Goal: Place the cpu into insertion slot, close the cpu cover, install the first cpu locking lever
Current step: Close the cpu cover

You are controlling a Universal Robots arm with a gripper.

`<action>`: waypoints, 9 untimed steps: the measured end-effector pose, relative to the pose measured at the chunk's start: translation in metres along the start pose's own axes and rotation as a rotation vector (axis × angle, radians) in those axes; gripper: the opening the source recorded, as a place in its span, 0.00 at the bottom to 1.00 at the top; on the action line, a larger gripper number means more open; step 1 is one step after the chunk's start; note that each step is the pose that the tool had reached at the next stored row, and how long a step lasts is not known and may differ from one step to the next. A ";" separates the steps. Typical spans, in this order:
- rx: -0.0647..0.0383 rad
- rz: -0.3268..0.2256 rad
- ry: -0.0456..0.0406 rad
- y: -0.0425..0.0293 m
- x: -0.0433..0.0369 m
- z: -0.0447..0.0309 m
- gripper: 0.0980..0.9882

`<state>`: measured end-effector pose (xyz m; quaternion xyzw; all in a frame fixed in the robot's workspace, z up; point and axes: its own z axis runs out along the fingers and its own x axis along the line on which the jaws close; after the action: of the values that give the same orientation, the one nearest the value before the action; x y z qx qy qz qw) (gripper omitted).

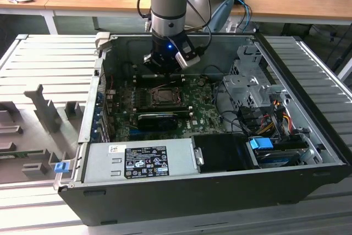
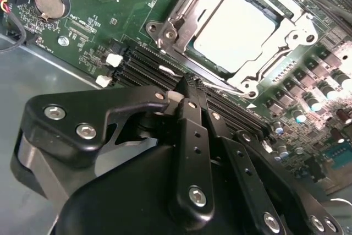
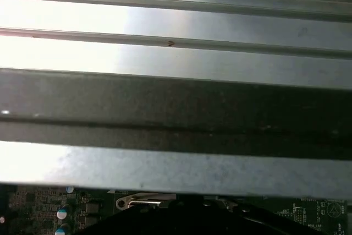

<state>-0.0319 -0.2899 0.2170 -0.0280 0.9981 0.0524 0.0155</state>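
The green motherboard [image 1: 165, 108] lies flat in the floor of the open computer case [image 1: 220, 185], and everything else sits around it: a grey power supply box [image 1: 137, 160] along the case's near wall in the exterior view, a metal drive cage [image 1: 247, 81] with a tangle of coloured cables [image 1: 269, 114] toward the exterior view's right of the board, and a long black card [image 1: 158, 120] lying across the board just nearer the camera than the socket. In the second wrist view a round coin battery [image 2: 48, 1] sits in one corner of the motherboard and rows of black memory slots [image 2: 148, 64] run between the socket and the gripper [image 2: 190, 89]. The cpu [image 2: 234, 26] rests in the insertion slot [image 2: 258, 4], its pale face showing through the cut-out of the cpu cover [image 2: 176, 17], which lies flat down over it. The arm [image 1: 170, 4] comes down vertically from above the case's far wall, wrist pointing straight at the board, its gripper hanging just behind the socket, toward the far wall. The black fingers [image 2: 192, 130] are drawn together with no gap between their tips, holding nothing, and they hover close above the memory slots beside the cover's edge.
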 end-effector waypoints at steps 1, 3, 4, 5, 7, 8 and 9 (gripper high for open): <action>0.000 0.000 0.0000 -0.0002 -0.0013 0.0009 0.01; 0.000 0.006 -0.0006 -0.0004 -0.0029 0.0022 0.01; 0.000 0.007 -0.0006 -0.0005 -0.0033 0.0025 0.01; 0.000 0.007 -0.0007 -0.0005 -0.0037 0.0028 0.01; 0.000 0.007 -0.0007 -0.0006 -0.0041 0.0036 0.01; 0.000 0.007 -0.0007 -0.0007 -0.0043 0.0042 0.01; 0.000 0.007 -0.0008 -0.0009 -0.0047 0.0057 0.01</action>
<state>-0.0270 -0.2899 0.2114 -0.0243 0.9982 0.0523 0.0157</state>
